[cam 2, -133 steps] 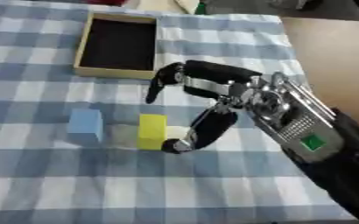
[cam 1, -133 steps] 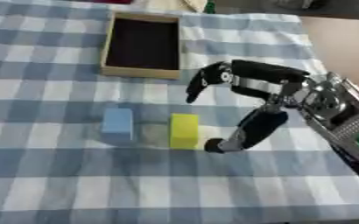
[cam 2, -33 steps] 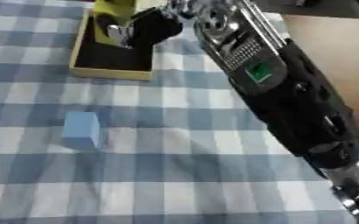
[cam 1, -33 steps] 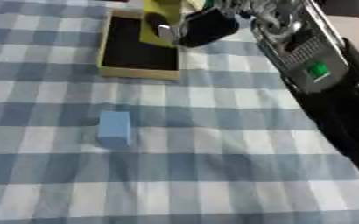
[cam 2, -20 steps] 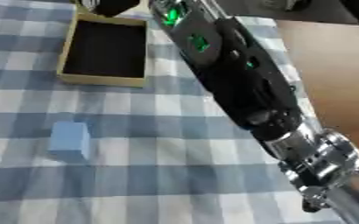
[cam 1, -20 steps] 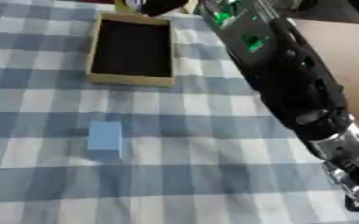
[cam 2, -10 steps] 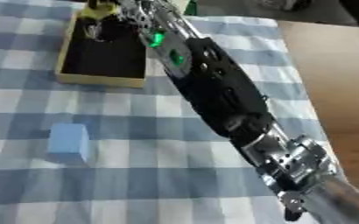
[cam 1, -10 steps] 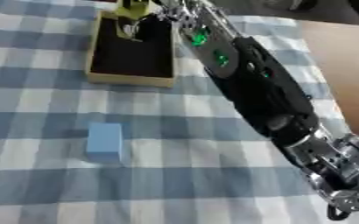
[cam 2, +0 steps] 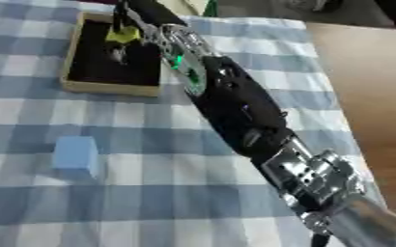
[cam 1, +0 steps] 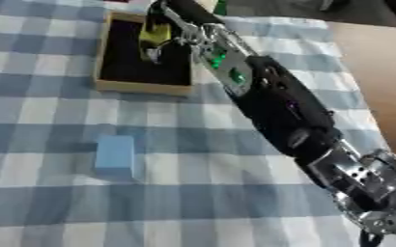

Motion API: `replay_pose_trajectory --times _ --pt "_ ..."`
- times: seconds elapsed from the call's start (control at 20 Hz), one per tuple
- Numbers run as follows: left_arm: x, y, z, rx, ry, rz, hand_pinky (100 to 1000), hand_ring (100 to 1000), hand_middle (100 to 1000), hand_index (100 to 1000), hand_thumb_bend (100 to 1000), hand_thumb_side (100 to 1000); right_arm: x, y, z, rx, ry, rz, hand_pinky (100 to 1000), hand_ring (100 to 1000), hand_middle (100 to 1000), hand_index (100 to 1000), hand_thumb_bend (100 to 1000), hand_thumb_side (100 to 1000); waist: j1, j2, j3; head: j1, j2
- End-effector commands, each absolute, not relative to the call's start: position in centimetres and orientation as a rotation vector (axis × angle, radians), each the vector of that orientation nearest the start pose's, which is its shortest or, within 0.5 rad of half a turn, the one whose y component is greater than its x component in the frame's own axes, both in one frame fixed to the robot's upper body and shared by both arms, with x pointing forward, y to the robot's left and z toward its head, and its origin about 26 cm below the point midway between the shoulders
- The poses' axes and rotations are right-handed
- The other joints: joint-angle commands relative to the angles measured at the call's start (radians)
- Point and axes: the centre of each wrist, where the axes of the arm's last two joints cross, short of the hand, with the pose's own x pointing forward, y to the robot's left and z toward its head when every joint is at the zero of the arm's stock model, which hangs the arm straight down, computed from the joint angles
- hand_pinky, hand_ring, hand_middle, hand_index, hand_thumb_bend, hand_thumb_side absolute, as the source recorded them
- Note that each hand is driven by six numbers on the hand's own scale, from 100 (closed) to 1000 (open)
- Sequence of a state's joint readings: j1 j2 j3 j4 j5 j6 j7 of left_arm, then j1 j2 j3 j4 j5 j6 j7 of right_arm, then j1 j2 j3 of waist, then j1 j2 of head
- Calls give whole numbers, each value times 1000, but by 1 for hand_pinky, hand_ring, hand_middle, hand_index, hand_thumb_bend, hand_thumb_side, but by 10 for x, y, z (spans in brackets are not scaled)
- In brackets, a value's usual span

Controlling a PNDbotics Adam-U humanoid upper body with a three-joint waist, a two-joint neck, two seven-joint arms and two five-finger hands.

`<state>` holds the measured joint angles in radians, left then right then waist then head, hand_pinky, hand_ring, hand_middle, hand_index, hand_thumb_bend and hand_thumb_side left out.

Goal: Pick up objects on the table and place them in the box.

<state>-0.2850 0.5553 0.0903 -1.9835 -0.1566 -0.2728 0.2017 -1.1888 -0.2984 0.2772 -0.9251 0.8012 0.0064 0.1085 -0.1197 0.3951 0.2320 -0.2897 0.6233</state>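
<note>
A light-blue block (cam 1: 114, 153) waited on the checked tablecloth (cam 1: 49, 207) as, farther off, the robot's right hand (cam 1: 169, 25), fingers curled round a yellow block (cam 1: 155, 35), hung over the dark-lined box (cam 1: 117, 86). Lowering further before release would likely land it cleanly inside.

Right arm stretched far forward, hand (cam 1: 162, 30) fingers curled.

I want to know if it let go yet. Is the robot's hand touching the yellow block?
Touching. In the left eye view the right hand reaches over the box, and its fingers are curled round the yellow block.
</note>
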Motion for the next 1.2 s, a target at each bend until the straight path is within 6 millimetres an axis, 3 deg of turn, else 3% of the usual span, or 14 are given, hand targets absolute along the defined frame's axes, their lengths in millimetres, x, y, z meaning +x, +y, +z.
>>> replay_pose_trajectory --times 0.05,0.35,0.85,1.2 --pt "292 316 237 -860 3412 660 766 684 636 799 127 949 490 -158 285 -1038 -1807 1296 839 851 703 748 406 307 11 -23 -2 2 -4" --pt "292 316 237 -866 3412 673 767 685 636 799 125 950 489 -161 290 -1144 -1726 1333 854 865 717 757 590 316 12 -26 -5 6 -2" --pt "292 317 238 -870 3407 692 767 685 636 799 124 949 471 -157 327 -1150 -1852 1234 859 855 703 760 539 349 16 -36 -16 13 0" --pt "291 319 239 -878 3402 693 768 686 637 799 126 948 439 -164 369 -1170 -2001 1150 853 841 693 761 446 359 17 -47 -30 27 2"
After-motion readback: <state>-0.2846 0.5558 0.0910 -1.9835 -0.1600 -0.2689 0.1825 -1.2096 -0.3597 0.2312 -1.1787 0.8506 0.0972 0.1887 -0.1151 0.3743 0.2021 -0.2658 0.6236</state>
